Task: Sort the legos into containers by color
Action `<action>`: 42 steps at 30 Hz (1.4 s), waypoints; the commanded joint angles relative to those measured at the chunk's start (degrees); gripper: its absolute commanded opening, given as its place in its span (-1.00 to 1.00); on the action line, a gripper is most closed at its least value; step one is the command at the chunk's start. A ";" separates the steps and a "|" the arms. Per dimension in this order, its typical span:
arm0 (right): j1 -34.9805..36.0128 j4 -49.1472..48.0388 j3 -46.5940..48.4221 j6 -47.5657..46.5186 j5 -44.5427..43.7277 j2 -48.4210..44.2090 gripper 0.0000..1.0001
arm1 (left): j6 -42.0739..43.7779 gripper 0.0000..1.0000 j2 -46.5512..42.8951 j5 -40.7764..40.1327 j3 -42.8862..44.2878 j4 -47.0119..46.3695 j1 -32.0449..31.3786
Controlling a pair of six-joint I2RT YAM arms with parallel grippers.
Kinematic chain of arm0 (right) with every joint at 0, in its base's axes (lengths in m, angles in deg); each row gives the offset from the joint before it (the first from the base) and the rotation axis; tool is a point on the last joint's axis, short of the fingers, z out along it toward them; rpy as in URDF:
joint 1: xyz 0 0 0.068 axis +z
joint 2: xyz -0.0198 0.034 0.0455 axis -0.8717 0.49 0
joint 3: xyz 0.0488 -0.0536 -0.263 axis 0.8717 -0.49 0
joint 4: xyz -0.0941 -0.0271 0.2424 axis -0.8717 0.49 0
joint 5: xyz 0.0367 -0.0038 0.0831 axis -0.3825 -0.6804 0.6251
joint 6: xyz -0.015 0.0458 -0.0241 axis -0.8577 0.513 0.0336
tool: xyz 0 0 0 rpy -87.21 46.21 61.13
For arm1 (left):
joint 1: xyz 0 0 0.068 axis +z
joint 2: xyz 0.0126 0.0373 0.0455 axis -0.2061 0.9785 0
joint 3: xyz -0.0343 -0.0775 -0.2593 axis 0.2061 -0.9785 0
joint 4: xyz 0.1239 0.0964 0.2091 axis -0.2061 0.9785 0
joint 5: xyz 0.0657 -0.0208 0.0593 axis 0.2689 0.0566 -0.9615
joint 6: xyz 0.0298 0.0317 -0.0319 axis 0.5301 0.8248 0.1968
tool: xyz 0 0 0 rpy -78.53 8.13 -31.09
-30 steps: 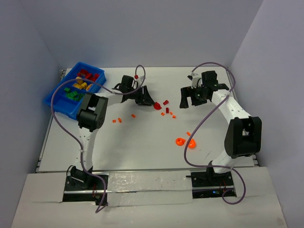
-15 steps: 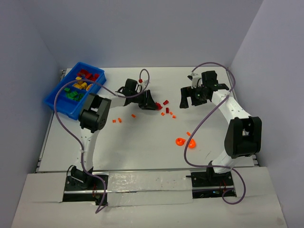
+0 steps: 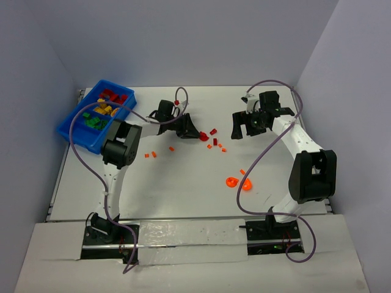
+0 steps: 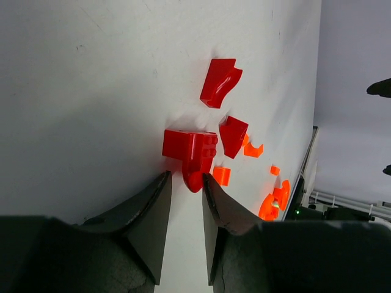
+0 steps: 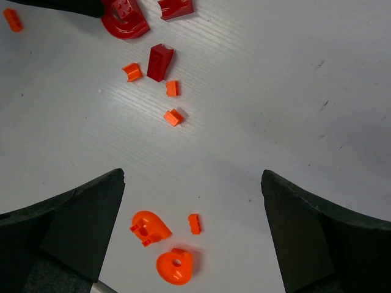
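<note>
The left gripper (image 4: 185, 178) is open only a narrow way. Its tips sit low at the table (image 4: 91, 91), on either side of the rounded end of a red brick (image 4: 190, 146), without clamping it. The right gripper (image 5: 192, 177) gapes wide above the table and holds nothing. Two orange rounded pieces (image 5: 149, 227) lie on the table well away from it. Loose red pieces (image 4: 220, 81) and orange bits (image 5: 173, 116) lie near the brick. The blue bin (image 3: 72, 129), well apart at far left, holds red, yellow and green bricks.

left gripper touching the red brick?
Cannot tell. In the left wrist view the red brick's rounded end sits between the left gripper's fingertips; one side shows a gap, the other abuts it, contact unclear.
</note>
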 commanded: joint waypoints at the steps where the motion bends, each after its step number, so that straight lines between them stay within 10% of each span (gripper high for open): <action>1: -0.43 -1.27 0.47 -0.31 -0.10 -1.04 1.00 | -0.09 -0.28 1.95 -2.50 1.87 -0.81 -0.29; 17: -0.44 -0.92 0.65 -0.28 -0.27 -1.03 1.00 | 0.01 -0.99 -0.52 -1.54 1.74 0.68 0.33; 29: -0.25 -1.19 1.09 0.16 1.23 -1.61 1.00 | 12.71 -1.00 -21.96 -6.39 1.72 15.29 16.51; 42: 0.83 -1.16 2.08 0.16 1.13 -1.13 1.00 | 21.88 -1.00 -13.51 -26.58 19.71 17.73 33.18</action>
